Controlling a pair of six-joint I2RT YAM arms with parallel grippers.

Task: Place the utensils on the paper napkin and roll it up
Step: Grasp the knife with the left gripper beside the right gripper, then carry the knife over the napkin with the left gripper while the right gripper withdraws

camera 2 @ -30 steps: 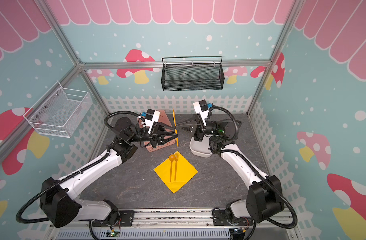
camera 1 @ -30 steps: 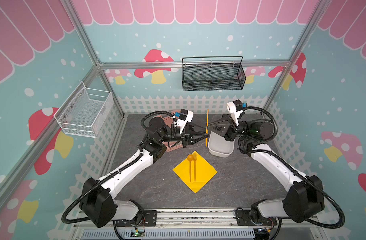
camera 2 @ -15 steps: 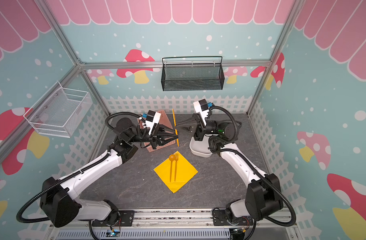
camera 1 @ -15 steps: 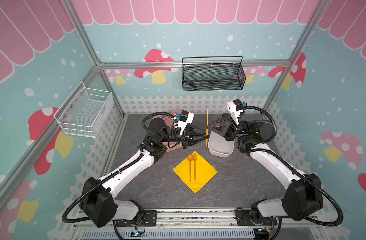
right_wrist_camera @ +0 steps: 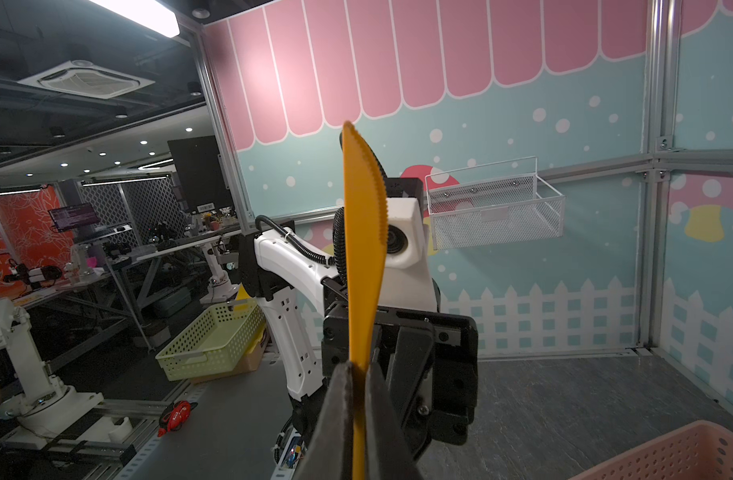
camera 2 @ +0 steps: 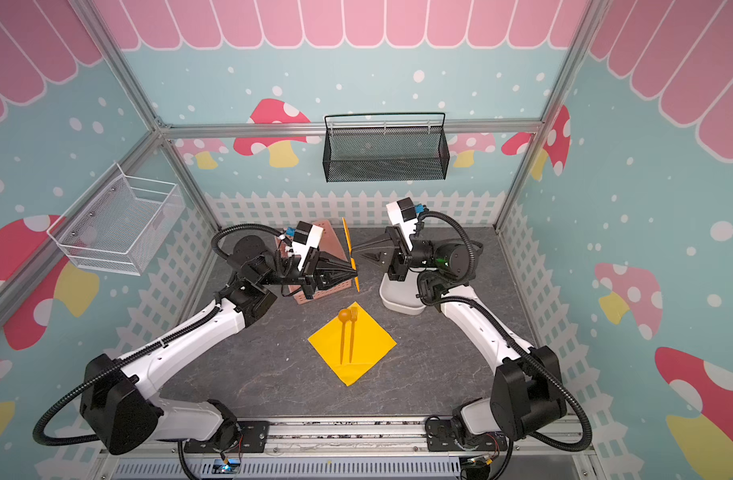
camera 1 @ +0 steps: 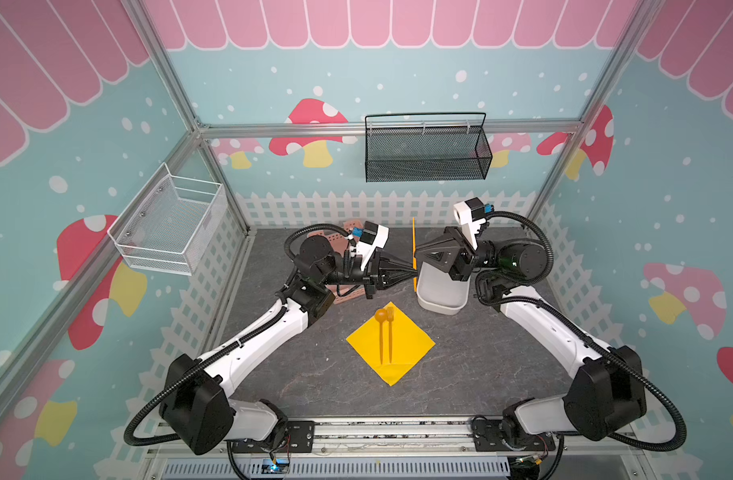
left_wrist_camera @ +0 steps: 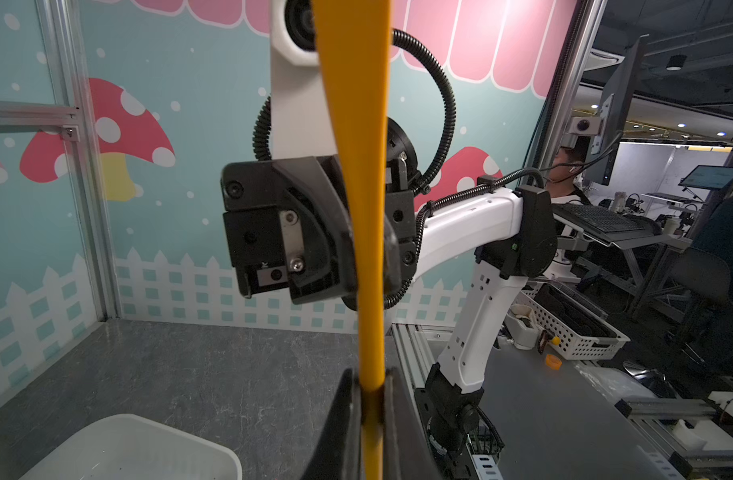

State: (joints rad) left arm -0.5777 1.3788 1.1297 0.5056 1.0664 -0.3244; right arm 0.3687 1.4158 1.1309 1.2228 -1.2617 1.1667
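Observation:
An orange knife stands upright in the air above the table's far middle, held from both sides. My left gripper is shut on its lower handle. My right gripper is shut on the handle just above, its fingers pressed to both faces of the knife. The yellow paper napkin lies flat as a diamond on the table's middle. An orange spoon and fork lie side by side on the napkin.
A white tub stands just under my right gripper. A pink perforated basket sits behind my left wrist. On the back wall hangs a black mesh basket, and on the left wall a white wire basket.
My left gripper has closed onto the knife's handle. The right gripper still holds the knife, and both arms have stayed almost still.

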